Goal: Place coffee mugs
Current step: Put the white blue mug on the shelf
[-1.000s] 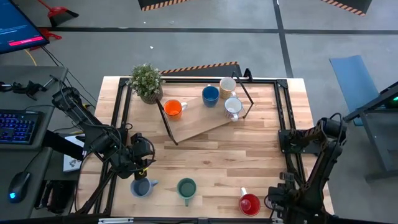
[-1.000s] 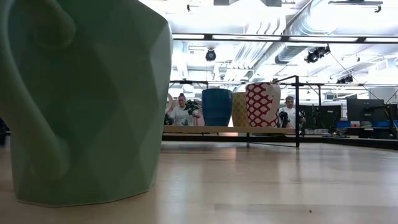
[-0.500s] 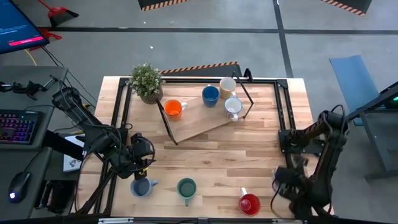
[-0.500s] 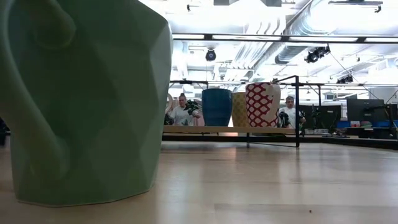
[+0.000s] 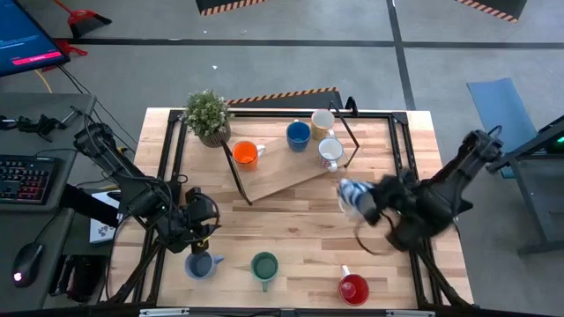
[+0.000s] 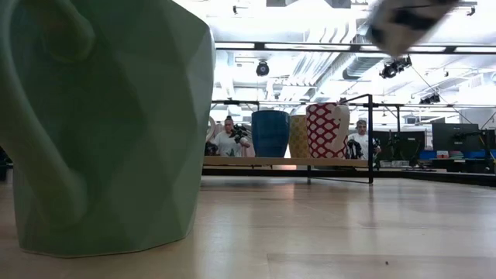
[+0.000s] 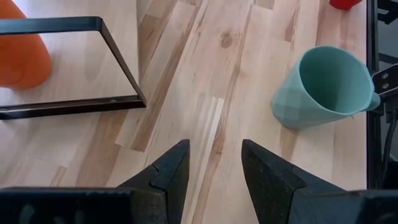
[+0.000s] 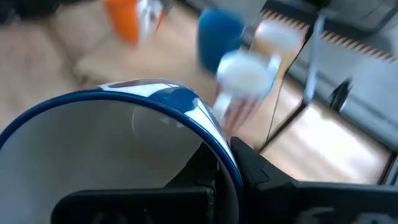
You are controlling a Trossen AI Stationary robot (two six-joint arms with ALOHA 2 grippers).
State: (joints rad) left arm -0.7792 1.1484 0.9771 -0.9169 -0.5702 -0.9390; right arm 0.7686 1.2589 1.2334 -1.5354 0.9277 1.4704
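We see a white mug with a blue rim (image 5: 353, 199) carried in the right gripper (image 5: 374, 204), lifted above the desk (image 5: 300, 229) just in front of the wooden shelf (image 5: 286, 172); in the right wrist view its wide white mouth (image 8: 118, 155) fills the near field, with the jaws clamped on its rim. On the shelf stand the orange mug (image 5: 246, 154), the blue mug (image 5: 298, 135), the cream mug (image 5: 322, 121) and a patterned white mug (image 5: 330, 151). A plant (image 5: 207, 114) stands at the far left corner. Along the near edge sit the grey-blue mug (image 5: 200, 264), the green mug (image 5: 263, 266) and the red mug (image 5: 353, 288). The left gripper (image 7: 213, 168) hangs well above the desk near the grey-blue mug, jaws apart with nothing between them. The carried mug is smeared by motion, so we cannot make out its handle or pattern, and in the low view the green mug blocks much of the left side.
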